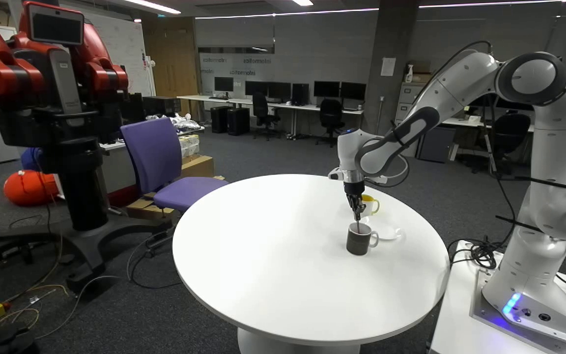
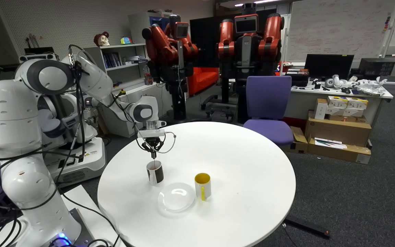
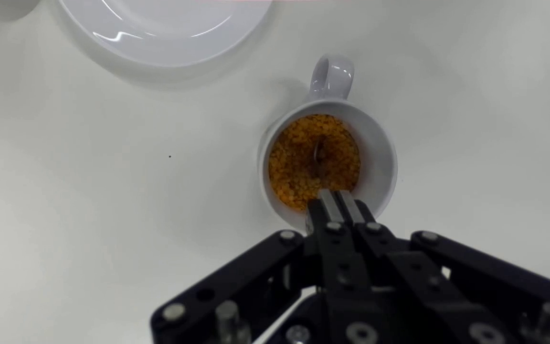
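Note:
My gripper (image 3: 336,193) points down over a dark mug with a white inside and handle (image 1: 356,242). The mug stands upright on the table and shows in both exterior views (image 2: 159,174). In the wrist view, orange-brown grains (image 3: 291,157) lie inside the mug's white wall (image 3: 384,162). The fingers are nearly together on a thin metal utensil (image 2: 154,163) that reaches down into the mug. Its lower end (image 3: 317,152) shows among the grains; its exact shape is hard to see. The fingertips are just above the mug's rim in the exterior views.
A white plate (image 2: 177,196) lies beside the dark mug. A white mug with yellow inside (image 2: 199,188) stands past the plate. All stand on a round white table (image 1: 263,255). A purple chair (image 2: 268,103) is at its edge. Loose cables hang along the arm.

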`<state>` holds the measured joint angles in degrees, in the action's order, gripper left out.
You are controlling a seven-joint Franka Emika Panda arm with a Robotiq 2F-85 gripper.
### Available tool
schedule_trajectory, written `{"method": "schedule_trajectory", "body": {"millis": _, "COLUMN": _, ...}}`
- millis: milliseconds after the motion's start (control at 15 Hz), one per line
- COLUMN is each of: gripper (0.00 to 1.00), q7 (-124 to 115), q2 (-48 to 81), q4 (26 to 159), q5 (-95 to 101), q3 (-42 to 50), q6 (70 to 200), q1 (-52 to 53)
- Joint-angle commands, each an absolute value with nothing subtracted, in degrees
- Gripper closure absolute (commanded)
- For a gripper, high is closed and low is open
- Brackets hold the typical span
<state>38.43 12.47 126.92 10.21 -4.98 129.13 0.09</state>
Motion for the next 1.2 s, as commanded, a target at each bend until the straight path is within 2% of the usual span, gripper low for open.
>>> {"method": "schedule_trajectory", "body": {"millis": 0, "gripper": 0.99, "q7": 38.16, "q2": 9.45, "q4": 129.79, "q5": 13.27, "q3": -4.3, "q6": 129.64, "q1": 0.31}}
{"method": "schedule_trajectory", "body": {"millis": 1133, "gripper": 0.99, "q7": 38.18, "q2": 10.33, "q4": 128.45, "q5": 13.73, "q3": -4.64, "q6": 129.5, "q1": 0.67}}
